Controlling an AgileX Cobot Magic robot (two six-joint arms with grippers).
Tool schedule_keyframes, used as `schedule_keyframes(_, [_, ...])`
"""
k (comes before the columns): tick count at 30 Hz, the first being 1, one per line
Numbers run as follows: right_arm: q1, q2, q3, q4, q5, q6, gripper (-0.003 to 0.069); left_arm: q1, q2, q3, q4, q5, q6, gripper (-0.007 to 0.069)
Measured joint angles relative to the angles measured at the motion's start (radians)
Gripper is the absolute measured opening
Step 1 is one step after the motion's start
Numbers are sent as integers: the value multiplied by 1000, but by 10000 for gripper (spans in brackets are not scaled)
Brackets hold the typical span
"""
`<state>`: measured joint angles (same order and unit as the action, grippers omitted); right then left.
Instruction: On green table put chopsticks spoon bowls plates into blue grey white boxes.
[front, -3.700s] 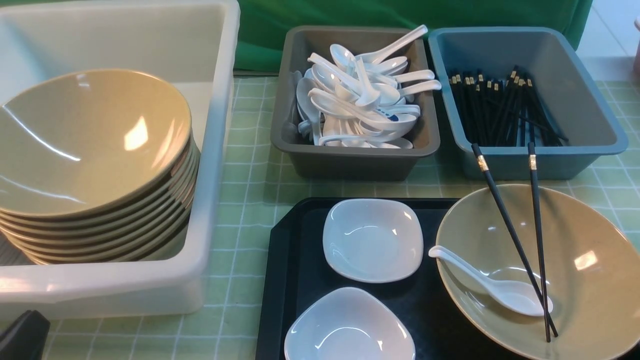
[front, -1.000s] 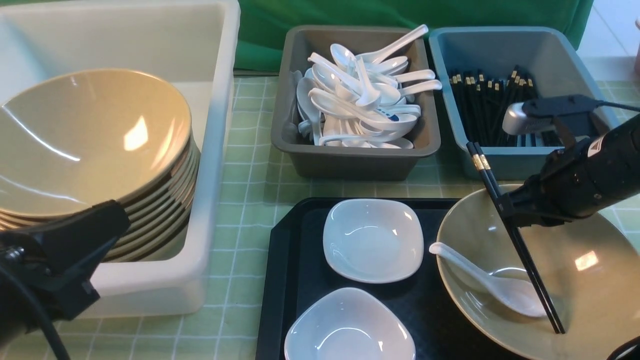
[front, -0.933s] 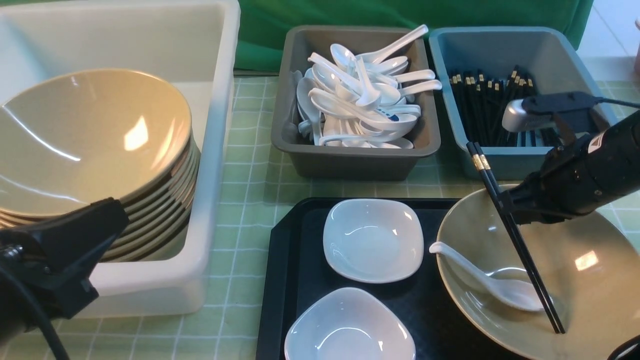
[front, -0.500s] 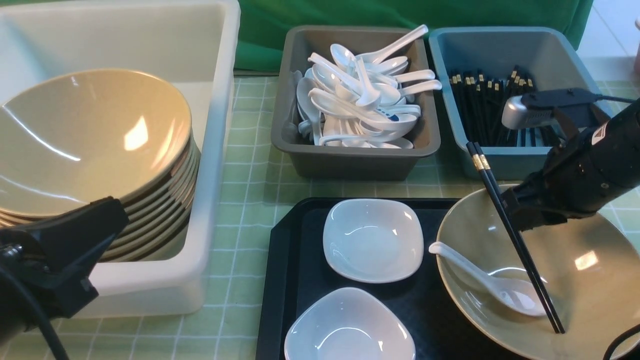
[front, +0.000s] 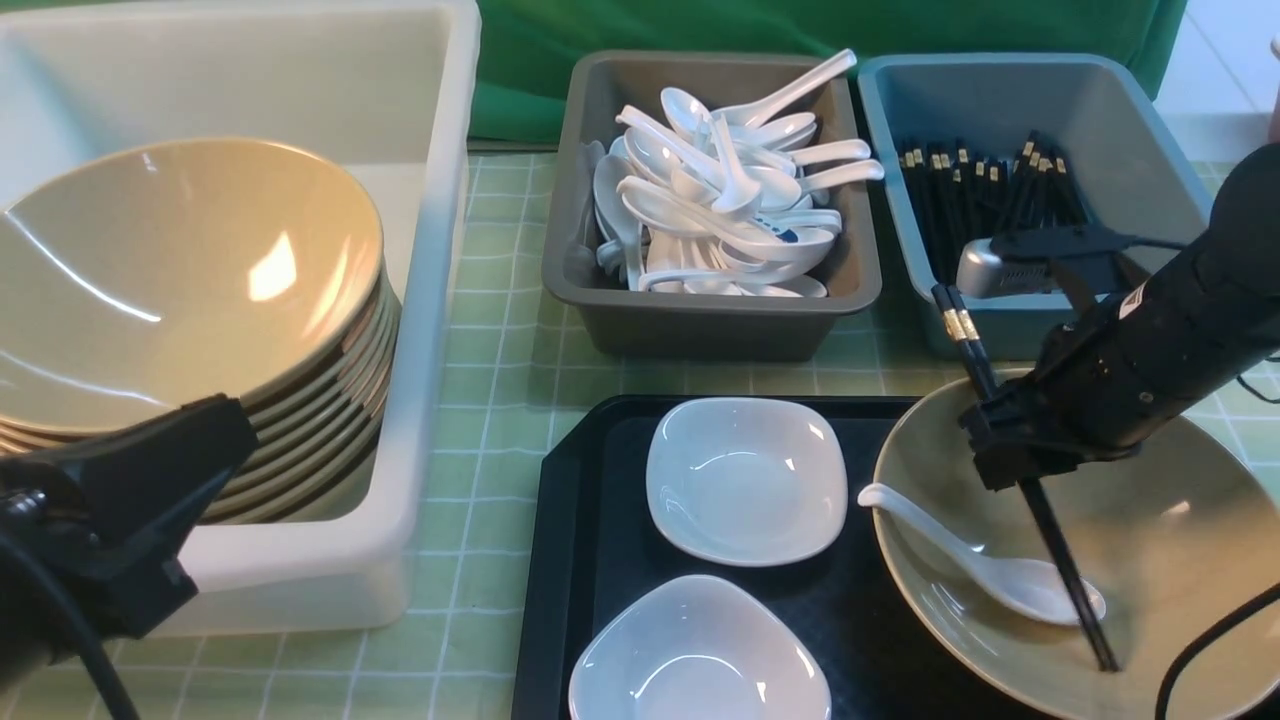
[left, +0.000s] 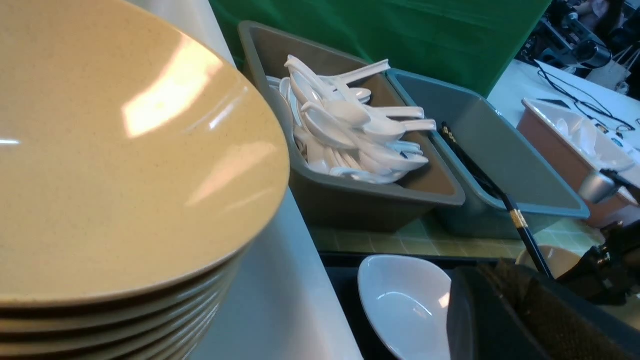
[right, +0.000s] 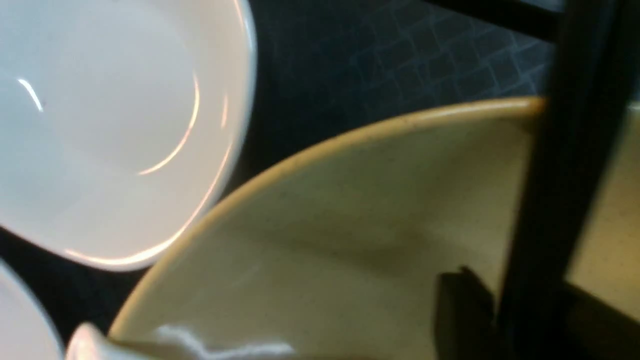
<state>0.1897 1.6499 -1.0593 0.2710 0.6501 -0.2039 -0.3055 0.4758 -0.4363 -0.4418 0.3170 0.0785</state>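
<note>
Front view gives me the right arm (front: 1150, 350) reaching down over the bowl (front: 1190, 600) on the tray (front: 585, 520). My right jaws sit astride the chopsticks (front: 1066, 577), about halfway along them. They stand narrow, close against the pair, but I cannot tell whether they actually pinch the sticks. Beyond the jaws the gold-banded ends stick out over the bowl's far rim, toward the blue box (front: 1140, 120). On the near side of the jaws the tips rest inside the bowl. The spoon (front: 1030, 598) lies in the bowl just below the jaws, with the sticks crossing its scoop and its handle propped on the rim to their left. Two plates (front: 745, 480) lie on the tray further left of the right jaws. Right wrist view shows a dark finger (right: 462, 310) hard beside the black sticks.

My left jaws are closed on nothing, hovering high in front of the white box (front: 435, 300), whose stack of bowls (front: 180, 280) rises just beyond them. The grey box (front: 590, 150), full of spoons (front: 720, 200), stands well off to their right on the surface (front: 500, 380).
</note>
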Motion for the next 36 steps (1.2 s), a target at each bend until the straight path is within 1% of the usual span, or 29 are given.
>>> schedule_keyframes(1, [0,-1,0,1,1,-1,114,0,0,0,0,0,0,-1])
schedule_keyframes(3, [0,-19,0,2,11,-3,67,0,0,0,0,8,6,-1])
schedule_keyframes(7, [0,-34,-10,2,26,-5,64,0,4,-16,-3,20,26,-1])
schedule_keyframes(11, [0,-45,-76,2,76,-5,64,0,68,-97,-7,80,104,-1])
schedule_keyframes(12, [0,-45,-80,2,81,-5,64,0,68,-102,-8,85,104,-1])
schedule_keyframes(13, [0,-45,-101,2,90,-5,64,0,89,-124,-9,106,133,-1])
schedule_keyframes(16, [0,-45,-170,2,115,3,64,0,210,-228,-64,200,270,-1])
schedule_keyframes(17, [-1,-45,-204,2,119,19,64,0,254,-260,-116,223,337,-1])
schedule_keyframes(18, [-2,-45,-209,2,119,21,64,0,270,-265,-124,225,361,-1])
schedule_keyframes(19, [-14,-43,-257,6,121,45,64,0,324,-300,-207,246,454,-1])
schedule_keyframes(20, [-25,-37,-281,9,121,53,64,0,354,-320,-255,256,525,-1])
schedule_keyframes(21, [-28,-37,-288,8,121,55,64,0,369,-327,-281,258,554,-1])
schedule_keyframes(22, [-55,-21,-339,12,121,67,64,0,420,-345,-372,267,642,-1])
schedule_keyframes(25, [-122,53,-469,32,119,82,64,0,506,-371,-557,273,859,-1])
schedule_keyframes(26, [-137,73,-499,44,118,83,64,0,521,-374,-595,273,900,-1])
schedule_keyframes(27, [-168,123,-568,79,106,91,64,0,551,-378,-684,273,986,-1])
schedule_keyframes(29, [-193,168,-629,112,82,95,64,0,572,-382,-753,273,1051,-1])
schedule_keyframes(30, [-211,219,-681,142,43,103,64,0,595,-383,-834,273,1112,-1])
schedule_keyframes(31, [-222,270,-717,160,7,120,64,0,609,-384,-887,280,1158,-1])
schedule_keyframes(34, [-237,369,-771,176,-77,186,68,0,632,-384,-973,307,1213,-1])
schedule_keyframes(35, [-238,376,-776,177,-80,190,69,0,635,-384,-984,314,1220,-1])
schedule_keyframes(36, [-242,421,-790,177,-102,218,81,0,640,-384,-1005,331,1232,-1])
